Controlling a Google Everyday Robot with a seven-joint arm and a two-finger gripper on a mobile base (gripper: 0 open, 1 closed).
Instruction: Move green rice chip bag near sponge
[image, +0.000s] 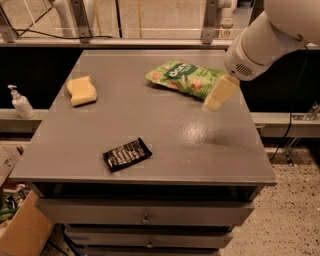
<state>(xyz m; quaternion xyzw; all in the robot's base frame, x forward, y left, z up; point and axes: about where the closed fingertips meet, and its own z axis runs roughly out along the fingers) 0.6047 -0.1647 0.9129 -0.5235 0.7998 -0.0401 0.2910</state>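
currently the gripper (214, 102) hangs over the table's (165, 125) right side, just beside the right end of the green rice chip bag (181, 77); can't tell if it's apart or together. bag lies flat at back right, well apart from the sponge (81, 90) at left. black wrapper (127, 154) lies near the front edge.
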